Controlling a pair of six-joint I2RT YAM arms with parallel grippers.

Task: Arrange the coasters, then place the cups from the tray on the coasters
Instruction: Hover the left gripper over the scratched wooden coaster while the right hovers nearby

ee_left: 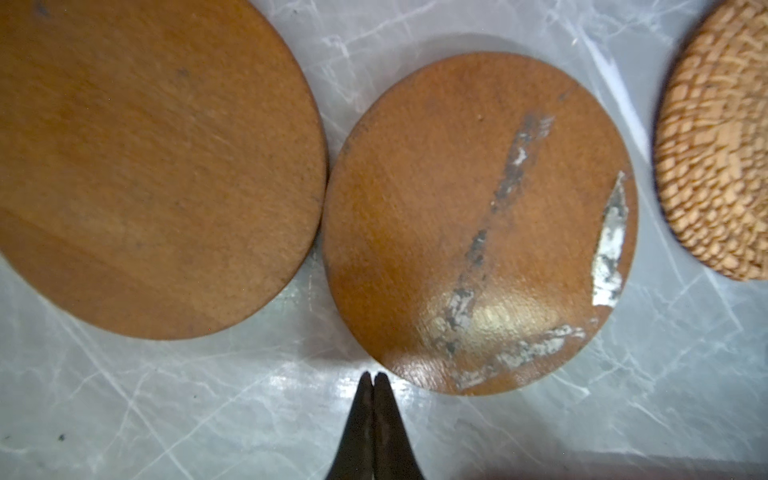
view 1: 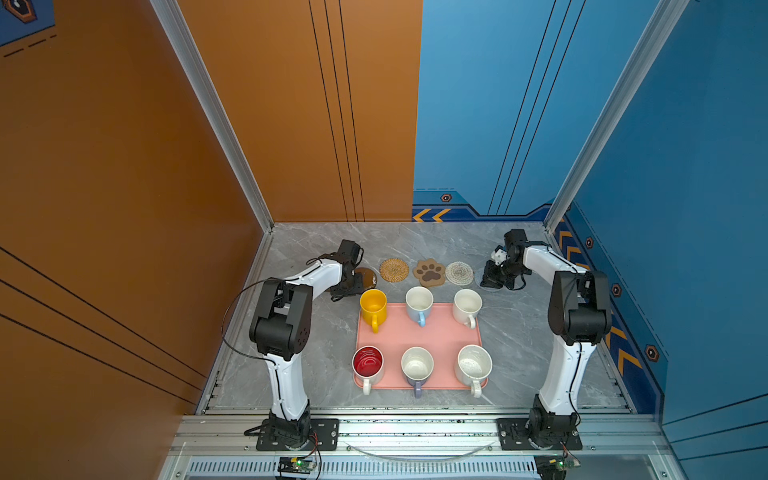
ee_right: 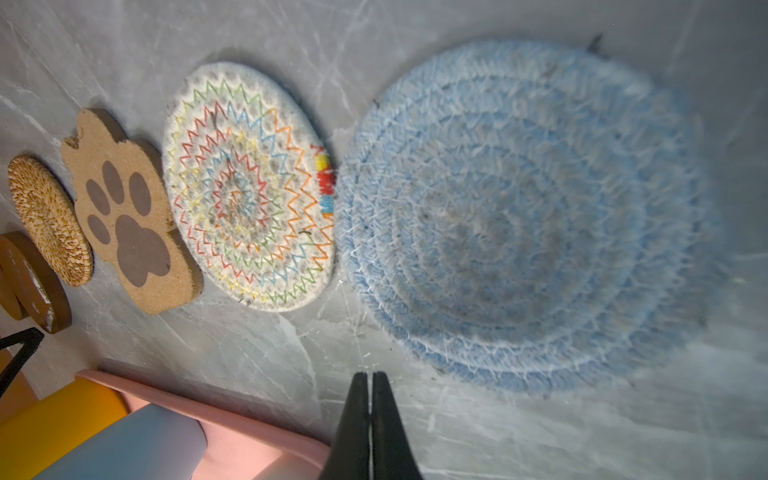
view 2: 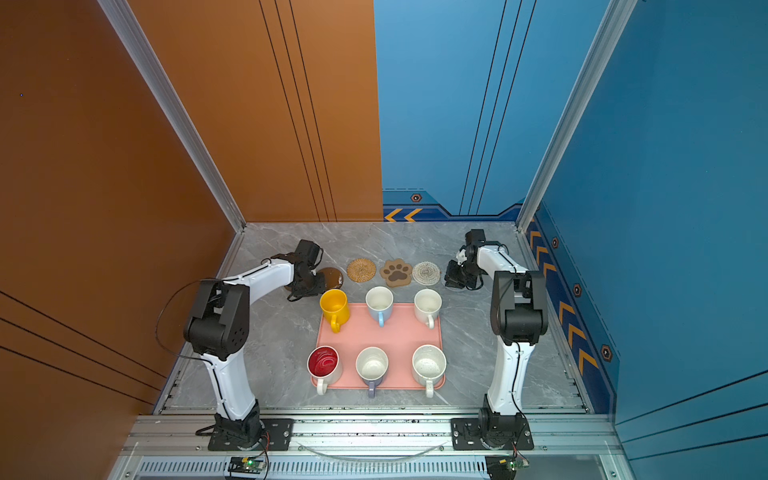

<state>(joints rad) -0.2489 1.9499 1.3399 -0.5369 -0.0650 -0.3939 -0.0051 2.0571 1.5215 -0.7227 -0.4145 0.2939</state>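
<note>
The coasters (view 1: 429,272) lie in a row on the table (view 1: 316,332) behind the tray (view 1: 432,336) of mugs (view 1: 419,300) — one brown disc (ee_left: 478,224) scuffed silvery, the light blue mat (ee_right: 519,216) fuzzy, perhaps soiled. Left tool (ee_left: 372,380) and right tool (ee_right: 369,380) hang pressed together, empty.

Tabletop (view 1: 316,345): grey marble-look slab, pale veining, bare toward 9 and 3 o'clock. Pink tray (view 1: 419,336) lies flat at centre, long sides running 9 to 3 o'clock. Toward 12 o'clock from the tray, six coasters lie flat in one row. From 9 to 3 o'clock: plain brown disc (ee_left: 153,166); scuffed brown disc (ee_left: 478,224) with the finish scraped off in streaks, rims nearly meeting; tan woven coaster (view 1: 394,269), a strip of bare stone between; paw coaster (view 1: 429,272); cream woven coaster (view 1: 459,273), coloured zigzag stitching, just beside the paw, contact unclear; light blue woven coaster (ee_right: 519,216), rim touching the cream one. End coasters largely hidden in both top views.
</note>
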